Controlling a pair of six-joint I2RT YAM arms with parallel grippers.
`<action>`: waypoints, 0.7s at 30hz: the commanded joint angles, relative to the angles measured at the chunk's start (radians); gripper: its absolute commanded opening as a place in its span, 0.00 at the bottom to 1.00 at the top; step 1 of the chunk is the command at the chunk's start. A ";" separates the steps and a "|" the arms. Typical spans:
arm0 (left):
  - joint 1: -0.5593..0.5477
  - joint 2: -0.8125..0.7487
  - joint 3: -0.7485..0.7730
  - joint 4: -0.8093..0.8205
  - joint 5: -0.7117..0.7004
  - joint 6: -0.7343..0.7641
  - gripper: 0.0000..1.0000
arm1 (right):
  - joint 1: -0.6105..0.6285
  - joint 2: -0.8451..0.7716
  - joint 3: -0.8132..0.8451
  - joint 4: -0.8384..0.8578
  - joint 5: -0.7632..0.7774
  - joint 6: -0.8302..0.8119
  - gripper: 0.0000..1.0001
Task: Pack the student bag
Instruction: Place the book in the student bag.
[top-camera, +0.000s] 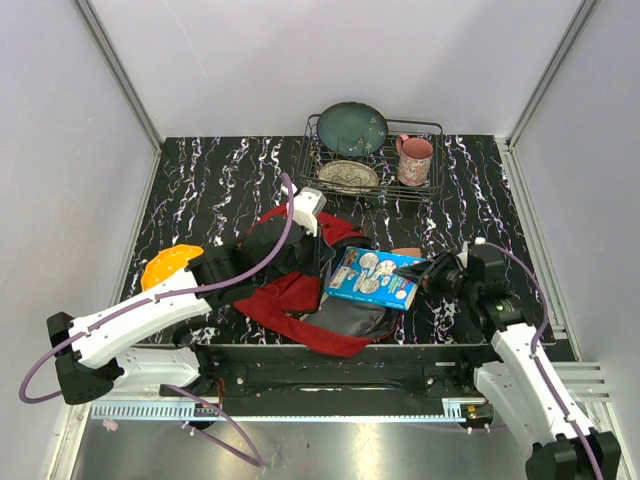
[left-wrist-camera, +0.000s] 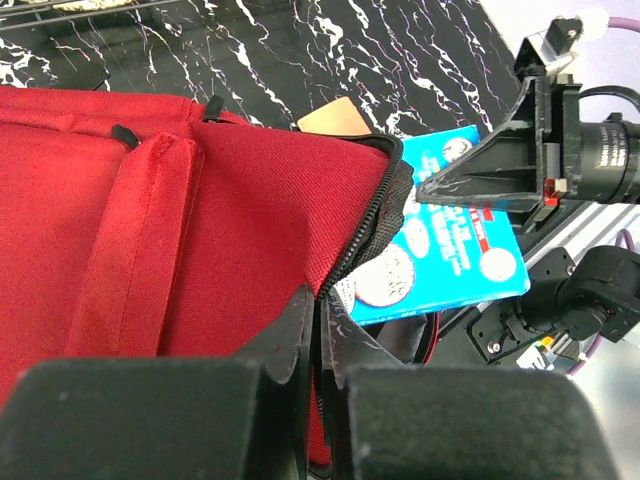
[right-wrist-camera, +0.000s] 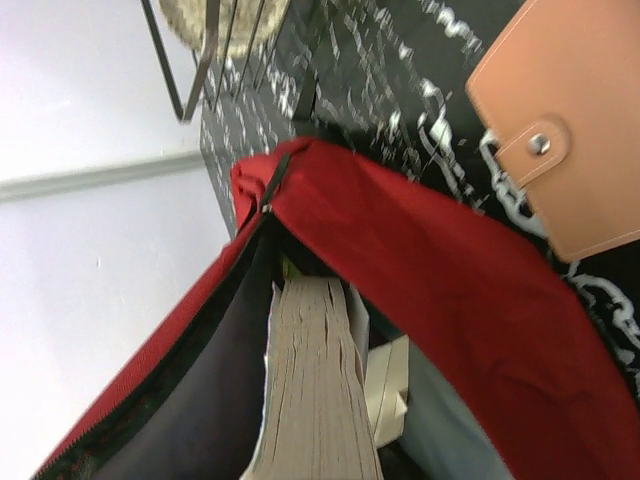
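The red student bag lies in front of the arm bases with its mouth held open. My left gripper is shut on the bag's zippered edge, fingertips pressed together on the fabric. My right gripper is shut on the right end of a blue book, whose left end is inside the bag's mouth. The right wrist view shows the book's page edges running into the dark interior between the red walls; its own fingers are hidden there. Pale papers lie beside the book inside.
A wire dish rack at the back holds a green plate, a patterned plate and a pink mug. An orange object lies left of the bag. A tan snap wallet lies on the marbled table just to the right of the bag.
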 joint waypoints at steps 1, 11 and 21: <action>-0.007 -0.006 0.023 0.109 -0.009 -0.019 0.00 | 0.090 0.051 0.021 0.221 0.026 0.053 0.00; -0.010 -0.020 0.020 0.120 0.003 -0.029 0.00 | 0.455 0.369 -0.054 0.841 0.389 0.243 0.00; -0.010 -0.075 0.016 0.044 -0.025 -0.039 0.00 | 0.765 0.907 0.116 1.154 0.957 0.284 0.00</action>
